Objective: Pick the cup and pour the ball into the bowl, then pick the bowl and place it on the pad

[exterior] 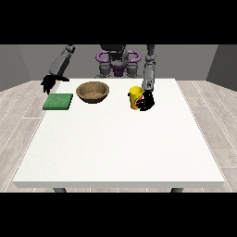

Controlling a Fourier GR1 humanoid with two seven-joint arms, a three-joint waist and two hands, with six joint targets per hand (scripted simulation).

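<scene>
White desk (pixel 115 148) spreading toward the front view, grey walls behind. Standing upright near the far edge: yellow cup (pixel 135 97), touching the hand at the view's right (pixel 147 102), seemingly curling round its side. Lying leftward: wooden bowl (pixel 93 91), then green pad (pixel 58 101). Hovering beyond the pad, holding nothing: hand at the view's left (pixel 47 83), finger pose unclear.

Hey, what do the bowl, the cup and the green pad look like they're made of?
The bowl looks wooden: brown, matte, darker inside. The cup looks like smooth plastic: mostly bright yellow, though glazed ceramic is possible. The pad looks like foam, rubber or cloth: flat, plain green, no shine. None of this is certain from appearance alone.
</scene>
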